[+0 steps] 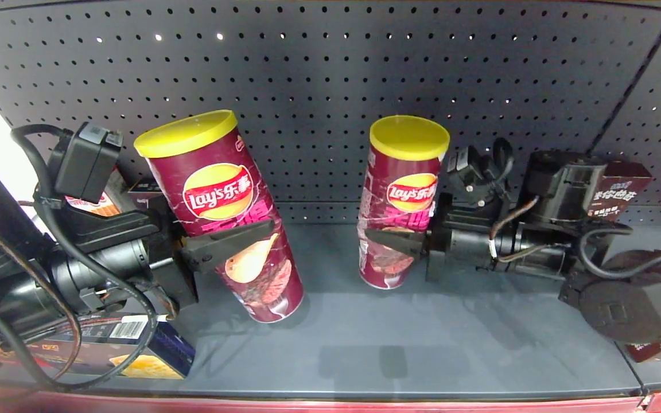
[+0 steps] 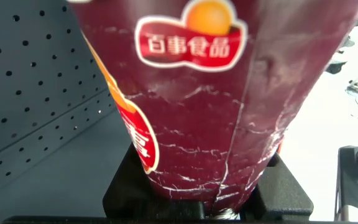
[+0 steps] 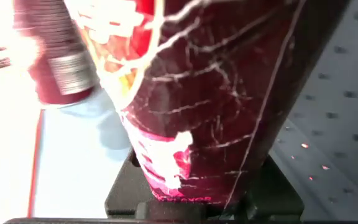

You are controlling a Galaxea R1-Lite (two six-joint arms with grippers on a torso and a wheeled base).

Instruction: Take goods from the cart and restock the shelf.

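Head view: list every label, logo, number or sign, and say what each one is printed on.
Round red and yellow brand logo, name not spelled out here: on the left can.
The same logo: on the right can.
Barcode with digits beneath: on the blue box, too small to read.
White characters: on the dark box, too blurred to read.
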